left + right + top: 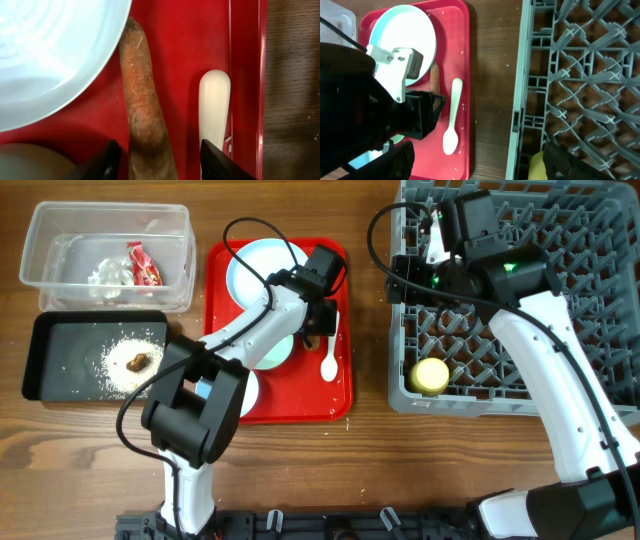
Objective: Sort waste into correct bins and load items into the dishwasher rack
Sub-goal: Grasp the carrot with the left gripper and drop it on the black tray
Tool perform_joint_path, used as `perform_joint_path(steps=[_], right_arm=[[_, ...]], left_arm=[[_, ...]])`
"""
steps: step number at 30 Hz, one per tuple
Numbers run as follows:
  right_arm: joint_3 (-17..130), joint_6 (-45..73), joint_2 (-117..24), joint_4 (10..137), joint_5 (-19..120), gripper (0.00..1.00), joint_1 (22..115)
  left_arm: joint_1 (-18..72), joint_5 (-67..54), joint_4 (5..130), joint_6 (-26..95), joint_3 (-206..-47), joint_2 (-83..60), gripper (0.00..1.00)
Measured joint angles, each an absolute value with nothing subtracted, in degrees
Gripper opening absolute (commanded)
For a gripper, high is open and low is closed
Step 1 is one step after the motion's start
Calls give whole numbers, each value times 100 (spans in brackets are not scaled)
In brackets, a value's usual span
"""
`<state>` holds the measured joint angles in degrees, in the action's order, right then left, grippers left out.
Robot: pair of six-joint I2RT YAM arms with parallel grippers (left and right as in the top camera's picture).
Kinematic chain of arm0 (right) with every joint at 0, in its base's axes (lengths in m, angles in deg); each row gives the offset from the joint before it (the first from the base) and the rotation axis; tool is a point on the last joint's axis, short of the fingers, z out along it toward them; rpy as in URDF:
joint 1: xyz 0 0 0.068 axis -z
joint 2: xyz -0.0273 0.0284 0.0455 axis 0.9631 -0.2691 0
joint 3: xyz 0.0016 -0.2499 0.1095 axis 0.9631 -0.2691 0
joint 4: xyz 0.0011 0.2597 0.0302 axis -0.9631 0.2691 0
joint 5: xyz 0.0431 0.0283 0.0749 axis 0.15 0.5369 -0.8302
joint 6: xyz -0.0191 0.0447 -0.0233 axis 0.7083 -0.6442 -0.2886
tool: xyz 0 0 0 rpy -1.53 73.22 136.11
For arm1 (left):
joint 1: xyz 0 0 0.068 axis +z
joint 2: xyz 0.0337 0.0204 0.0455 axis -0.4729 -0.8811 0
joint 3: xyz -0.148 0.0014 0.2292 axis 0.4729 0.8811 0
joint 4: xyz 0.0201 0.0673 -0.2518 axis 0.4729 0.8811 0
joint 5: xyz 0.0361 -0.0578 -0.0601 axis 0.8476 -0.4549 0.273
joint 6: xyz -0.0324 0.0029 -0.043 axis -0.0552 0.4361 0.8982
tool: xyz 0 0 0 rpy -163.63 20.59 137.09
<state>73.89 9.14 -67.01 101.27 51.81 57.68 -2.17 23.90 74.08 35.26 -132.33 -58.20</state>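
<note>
Carrot-shaped food piece (142, 100) lies between plate (50, 60) rim and spoon (214, 110); left gripper (159, 149) straddles it, spread, gripping nothing; right gripper (479, 152) gapes empty

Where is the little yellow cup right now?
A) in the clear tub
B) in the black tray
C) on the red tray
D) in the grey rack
D: the overhead view shows the yellow cup sitting inside the grey rack, near its front left corner.
</note>
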Motion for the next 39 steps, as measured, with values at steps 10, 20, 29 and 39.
perform_joint_path(steps=[10,20,29,39], right_arm=[[7389,934,-6701,10221,5181,84,5768],[7389,934,-6701,10201,5181,84,5768],[7369,903,-6753,8979,4978,83,5681],[7275,678,-8786,7675,4331,83,4273]], left_arm=[[-51,1938,7251,3511,-13235,-5973,33],[-60,2056,7928,3480,-13482,-6106,5],[1232,3085,10175,3648,-14538,-3691,4],[4421,3468,9467,4909,-12709,-3667,4]])
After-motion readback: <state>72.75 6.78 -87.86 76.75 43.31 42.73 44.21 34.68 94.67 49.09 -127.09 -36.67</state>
